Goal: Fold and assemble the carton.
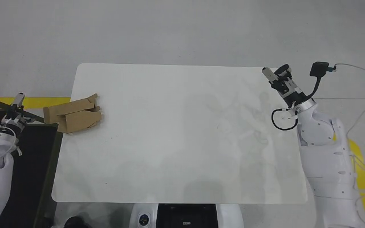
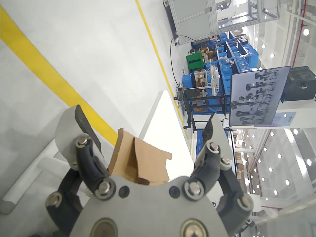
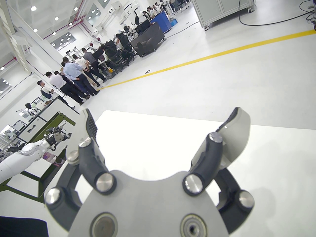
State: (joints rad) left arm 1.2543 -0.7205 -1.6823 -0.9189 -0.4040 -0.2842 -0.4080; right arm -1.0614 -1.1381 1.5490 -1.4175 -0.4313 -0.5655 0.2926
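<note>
A brown cardboard carton (image 1: pixel 75 114), partly folded with flaps sticking up, lies at the left edge of the white table (image 1: pixel 182 142), overhanging it a little. My left gripper (image 2: pixel 145 122) is open, off the table's left side, with the carton (image 2: pixel 140 161) beyond its fingers and apart from them. In the top view the left gripper (image 1: pixel 17 102) shows at the far left edge. My right gripper (image 1: pixel 276 75) is open and holds nothing, hovering over the table's far right corner. In its own view the right gripper (image 3: pixel 160 124) has bare table between its fingers.
A black stand (image 1: pixel 25 165) sits beside the table's left edge, under the left arm. A yellow floor line (image 1: pixel 45 102) runs past that side. The table's middle and right are bare white surface.
</note>
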